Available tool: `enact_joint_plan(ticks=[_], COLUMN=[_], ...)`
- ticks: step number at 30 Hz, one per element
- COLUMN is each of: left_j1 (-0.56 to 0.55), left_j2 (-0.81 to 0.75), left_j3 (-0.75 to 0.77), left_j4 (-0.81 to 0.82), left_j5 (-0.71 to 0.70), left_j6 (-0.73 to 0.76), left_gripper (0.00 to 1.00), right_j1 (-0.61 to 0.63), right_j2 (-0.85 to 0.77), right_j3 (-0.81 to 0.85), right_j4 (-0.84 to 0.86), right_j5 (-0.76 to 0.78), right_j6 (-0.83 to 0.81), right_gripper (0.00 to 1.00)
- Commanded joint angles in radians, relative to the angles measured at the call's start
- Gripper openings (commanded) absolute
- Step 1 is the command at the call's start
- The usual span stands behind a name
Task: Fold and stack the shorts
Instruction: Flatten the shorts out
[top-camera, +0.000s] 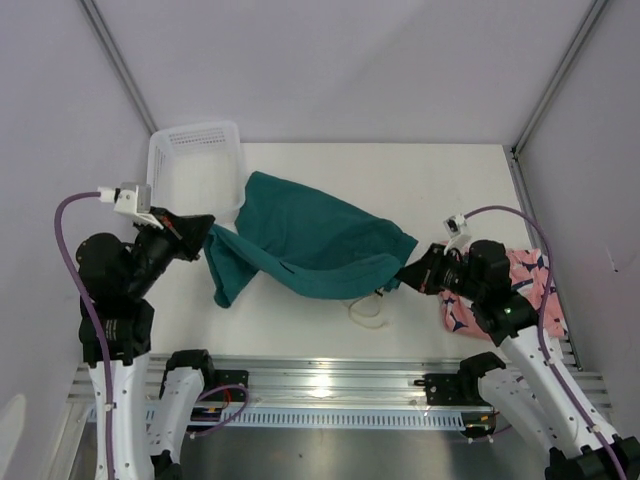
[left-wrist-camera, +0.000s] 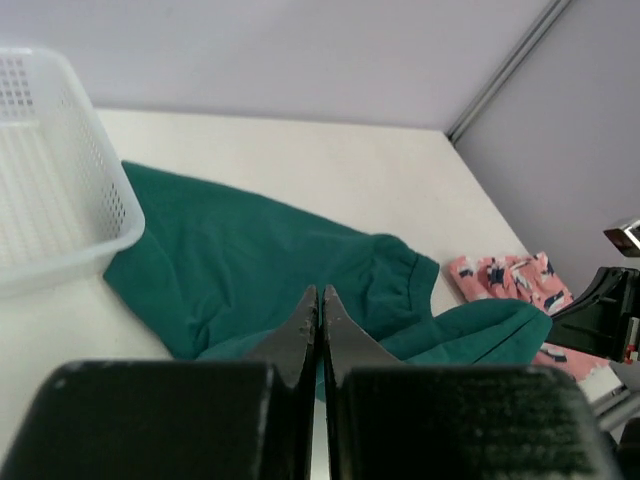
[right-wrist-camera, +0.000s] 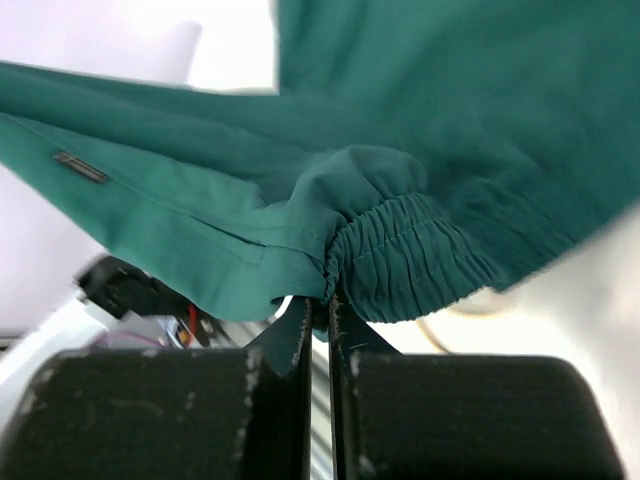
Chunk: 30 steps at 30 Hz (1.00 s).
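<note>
In the middle of the table (top-camera: 440, 180), the green shorts (top-camera: 310, 240) hang stretched and unfolded between the left gripper (top-camera: 206, 234) and right gripper (top-camera: 408, 272), each clamped on an edge, while the pink shorts (top-camera: 541, 284) lie at the right edge, perhaps already folded, so stacking remains.

Both closed: left gripper (top-camera: 207, 232), right gripper (top-camera: 404, 274)

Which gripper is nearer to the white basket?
Left. The left gripper is just in front of the near edge of the basket, holding one end of the teal shorts. The right gripper holds their other end, far off to the right.
</note>
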Motion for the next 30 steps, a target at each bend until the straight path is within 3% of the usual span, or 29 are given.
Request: enact_joint_plan(ticks=[1,7,12,16,21,30], left_j1=[-0.003,-0.004,-0.003,-0.003,-0.003,-0.015], left_j2=[-0.024,-0.058,0.002,0.051,0.195,0.474], left_j3=[-0.009,0.013,-0.035,-0.113,-0.139,0.026], left_j4=[-0.085,-0.099,-0.065,0.025,0.11,0.257], left_j5=[0.03,-0.059,-0.047,-0.09,-0.108,-0.208], left_j6=[0.04,0.043,0.04,0.002,-0.043,-0.159], left_gripper=[0.0,0.0,0.0,0.0,0.0,0.0], right_j1=[0.018,0.069,0.176,0.271,0.275,0.164], right_j2=[-0.078,-0.26,-0.279,-0.203,-0.092,0.165], right_j3=[-0.047,-0.112,-0.204,-0.198,-0.16,0.001], right_j4=[-0.115,-0.192,-0.219,-0.254,-0.241,-0.181], right_j5=[0.059,0.054,0.109,0.235,0.315,0.375], right_j6=[0.003,0.121,0.17,0.17,0.144,0.066], right_gripper=[0.0,0.0,0.0,0.0,0.0,0.0])
